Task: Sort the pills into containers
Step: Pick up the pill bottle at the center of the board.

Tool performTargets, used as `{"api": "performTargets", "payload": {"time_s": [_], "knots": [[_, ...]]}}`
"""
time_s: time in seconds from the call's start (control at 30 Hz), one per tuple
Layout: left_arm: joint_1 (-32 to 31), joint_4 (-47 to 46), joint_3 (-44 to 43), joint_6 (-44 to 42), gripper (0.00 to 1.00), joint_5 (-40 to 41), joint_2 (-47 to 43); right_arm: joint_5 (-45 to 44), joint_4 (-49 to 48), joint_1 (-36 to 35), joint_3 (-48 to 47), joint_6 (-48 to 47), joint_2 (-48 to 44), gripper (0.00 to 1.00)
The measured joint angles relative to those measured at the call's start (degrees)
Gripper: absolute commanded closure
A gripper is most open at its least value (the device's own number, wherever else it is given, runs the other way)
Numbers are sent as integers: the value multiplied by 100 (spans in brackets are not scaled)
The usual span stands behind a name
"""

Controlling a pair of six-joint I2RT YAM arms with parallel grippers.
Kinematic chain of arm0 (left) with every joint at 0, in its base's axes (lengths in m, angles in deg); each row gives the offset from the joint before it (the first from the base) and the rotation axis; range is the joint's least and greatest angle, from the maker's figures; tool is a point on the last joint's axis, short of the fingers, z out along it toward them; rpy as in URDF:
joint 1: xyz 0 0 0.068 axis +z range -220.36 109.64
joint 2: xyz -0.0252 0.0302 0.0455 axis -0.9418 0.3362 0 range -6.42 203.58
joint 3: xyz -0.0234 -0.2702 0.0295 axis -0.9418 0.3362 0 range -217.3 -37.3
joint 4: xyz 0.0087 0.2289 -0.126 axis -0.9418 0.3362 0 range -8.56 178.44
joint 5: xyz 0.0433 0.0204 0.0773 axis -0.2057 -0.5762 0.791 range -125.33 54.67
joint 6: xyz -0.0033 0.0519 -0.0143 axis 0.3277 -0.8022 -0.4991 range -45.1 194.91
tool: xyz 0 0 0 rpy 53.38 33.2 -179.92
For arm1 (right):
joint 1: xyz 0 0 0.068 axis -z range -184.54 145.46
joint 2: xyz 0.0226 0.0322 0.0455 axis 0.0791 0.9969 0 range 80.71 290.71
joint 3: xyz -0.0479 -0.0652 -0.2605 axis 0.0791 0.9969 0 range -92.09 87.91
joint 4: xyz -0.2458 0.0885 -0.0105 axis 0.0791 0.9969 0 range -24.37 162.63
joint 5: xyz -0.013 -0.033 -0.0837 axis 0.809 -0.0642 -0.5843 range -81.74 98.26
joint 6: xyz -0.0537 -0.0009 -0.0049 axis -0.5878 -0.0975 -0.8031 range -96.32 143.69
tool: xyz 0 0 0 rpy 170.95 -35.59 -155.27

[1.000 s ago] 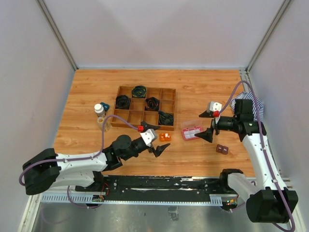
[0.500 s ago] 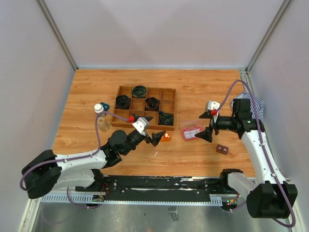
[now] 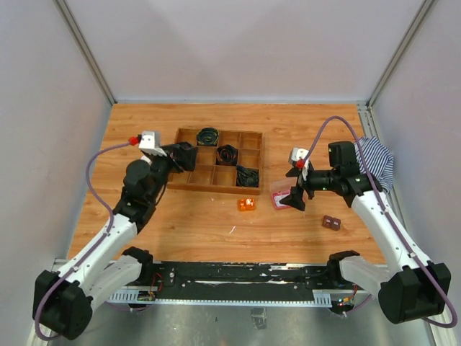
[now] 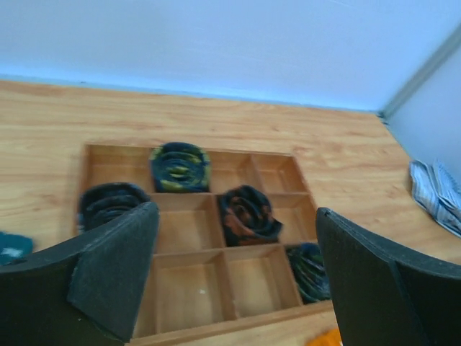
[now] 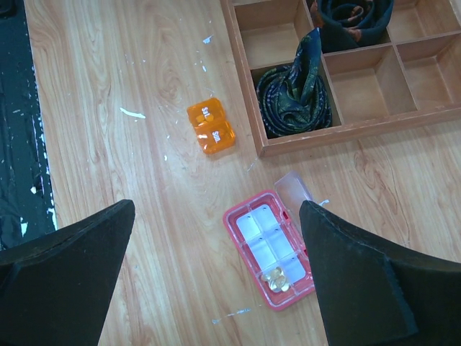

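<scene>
A flat pink box lies open on the wood floor, its clear lid flipped back. Several yellow pills sit in one corner compartment; the other compartments look empty. My right gripper hangs open above this box, one finger on each side in the right wrist view and nothing between them. From above, the right gripper is over the box. My left gripper is open over the left part of the wooden tray, holding nothing.
The wooden tray holds several dark rolled coils. A small orange block lies in front of the tray, left of the pink box. A small brown piece lies right of the box. A striped cloth lies at the right edge.
My left arm swung up and left, away from the orange block to the tray's left side. My right gripper slid left and now hangs over the pink box. Both stayed open.
</scene>
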Motion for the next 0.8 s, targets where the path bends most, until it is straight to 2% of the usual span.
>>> {"api": "performTargets", "payload": {"time_s": [0.13, 0.2, 0.37, 0.53, 0.8], "knots": [[997, 922, -850, 223, 6, -337, 452, -63, -125, -133, -114, 299, 96, 1], [1482, 1464, -1390, 293, 10, -514, 857, -98, -205, -142, -122, 398, 98, 1], [2452, 2723, -2415, 411, 10, -874, 1856, -136, -323, -142, -120, 527, 122, 1], [2623, 3609, -2520, 387, 11, -750, 2129, -192, -402, -133, -87, 549, 162, 1], [2804, 3993, -3126, 188, 10, -302, 3346, -264, -446, -76, -4, 544, 157, 2]]}}
